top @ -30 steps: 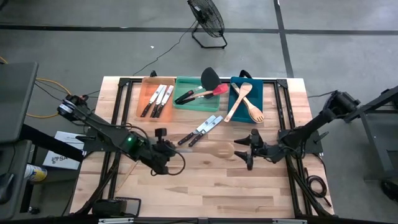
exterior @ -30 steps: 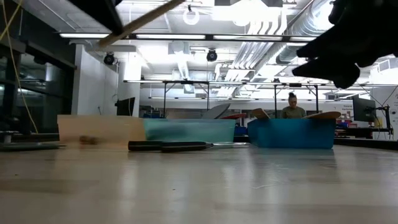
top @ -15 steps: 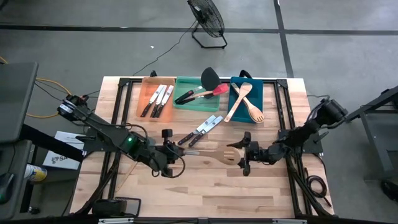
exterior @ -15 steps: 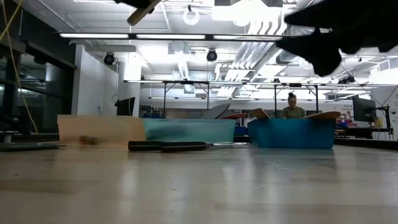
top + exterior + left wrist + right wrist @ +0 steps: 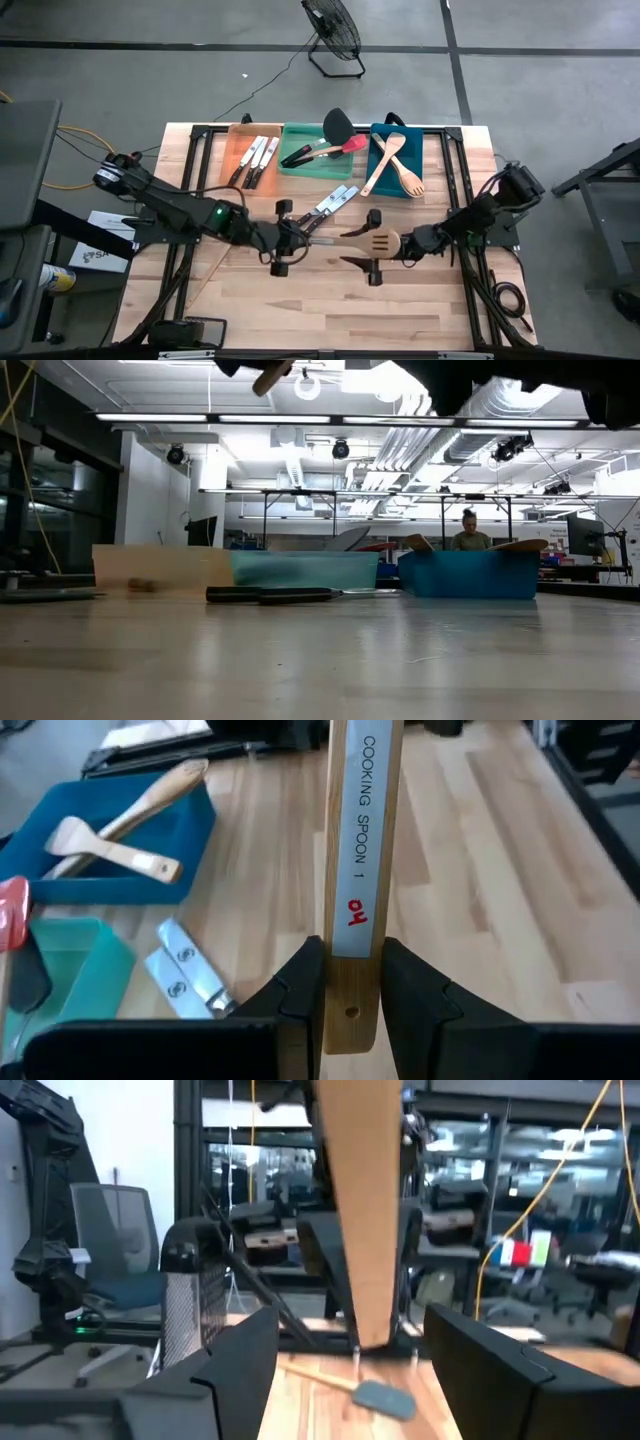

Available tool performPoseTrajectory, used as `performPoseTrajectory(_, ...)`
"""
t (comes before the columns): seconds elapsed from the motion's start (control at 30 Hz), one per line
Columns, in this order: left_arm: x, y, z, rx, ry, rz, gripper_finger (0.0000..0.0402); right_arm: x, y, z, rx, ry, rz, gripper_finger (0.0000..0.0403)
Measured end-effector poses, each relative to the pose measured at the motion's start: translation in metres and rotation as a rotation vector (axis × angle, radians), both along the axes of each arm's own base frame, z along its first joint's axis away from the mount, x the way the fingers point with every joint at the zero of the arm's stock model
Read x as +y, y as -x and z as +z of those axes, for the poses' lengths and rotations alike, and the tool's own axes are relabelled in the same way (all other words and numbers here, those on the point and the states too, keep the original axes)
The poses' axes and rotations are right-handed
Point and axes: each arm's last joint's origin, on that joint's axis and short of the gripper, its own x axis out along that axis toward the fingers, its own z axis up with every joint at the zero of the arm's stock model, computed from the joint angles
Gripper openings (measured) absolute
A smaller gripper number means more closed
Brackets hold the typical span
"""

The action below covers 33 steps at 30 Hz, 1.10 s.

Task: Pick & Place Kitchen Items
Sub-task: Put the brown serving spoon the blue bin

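Two grippers meet mid-frame: the left gripper (image 5: 283,240) clamps the wooden cooking spoon (image 5: 352,243) by its handle; the right gripper (image 5: 372,245), fingers spread wide, straddles its slotted head.

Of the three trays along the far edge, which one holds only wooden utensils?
The blue tray, the rightmost of the three. Two pale wooden utensils lie crossed in it, while the orange tray holds knives and the green tray holds black and red spatulas.

Grey concrete floor (image 5: 560,60) all around; black round floor fan (image 5: 333,30) at twelve o'clock; bright ceiling strip lights (image 5: 250,417); grey mesh office chair (image 5: 118,1240).
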Motion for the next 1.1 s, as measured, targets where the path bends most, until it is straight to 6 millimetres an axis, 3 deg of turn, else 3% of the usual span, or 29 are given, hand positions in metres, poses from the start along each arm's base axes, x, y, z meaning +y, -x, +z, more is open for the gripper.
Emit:
performPoseTrajectory(0.2,0.008,-0.003,0.001,0.004,0.025,-0.011,0.0067,0.005,-0.007,0.014,-0.051,0.046,0.015,0.0243)
performPoseTrajectory(0.47,0.004,-0.012,-0.011,0.035,0.012,-0.038,0.0067,0.006,-0.015,0.028,-0.103,0.076,0.001,0.0243)
performPoseTrajectory(0.7,0.003,-0.016,-0.017,0.055,0.007,-0.039,0.0067,0.002,-0.019,0.03,-0.104,0.077,-0.002,0.0231)
performPoseTrajectory(0.83,0.003,-0.016,-0.017,0.054,0.008,-0.04,0.0067,0.003,-0.018,0.03,-0.105,0.075,0.0,0.0194)
performPoseTrajectory(1.1,0.003,-0.016,-0.017,0.059,0.022,-0.037,0.0066,0.003,-0.019,0.028,-0.084,0.088,-0.01,0.0067)
